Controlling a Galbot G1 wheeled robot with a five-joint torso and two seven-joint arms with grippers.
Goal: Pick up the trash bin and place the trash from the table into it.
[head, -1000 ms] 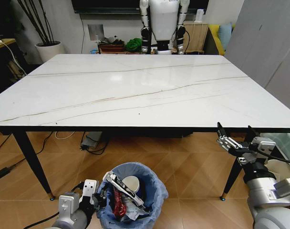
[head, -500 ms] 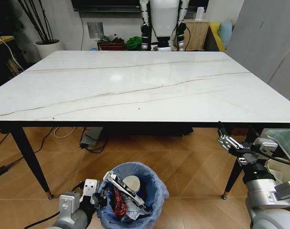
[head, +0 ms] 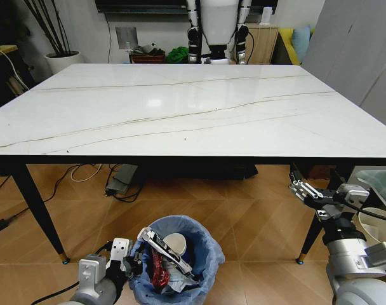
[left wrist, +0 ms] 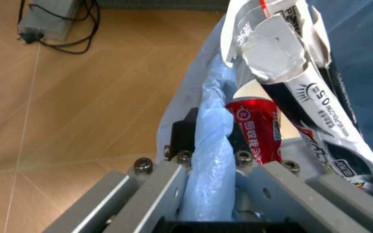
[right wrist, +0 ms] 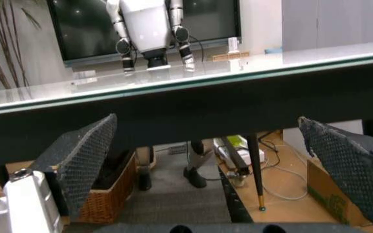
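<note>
— What's the table (head: 180, 108) like?
— Large, rectangular, white marble-look top with thin brown veins, black edge, black legs; a small dark speck sits near its front middle.
— And under it?
— Wooden floor (head: 256, 222), carrying a grey power brick (head: 122, 180) with black cables.

Printed "0.5" in black, in big digits, on the black-and-white stick wrapper (left wrist: 316, 97), to the right of the crushed red can (left wrist: 258, 128) in the left wrist view. Small black print and a square code patch near the torn top of that wrapper, too tiny to read. White letters and a round white mark on the can, beside the blue bag rim of the trash bin (left wrist: 209, 160), too blurred to read. No readable words anywhere else.
</note>
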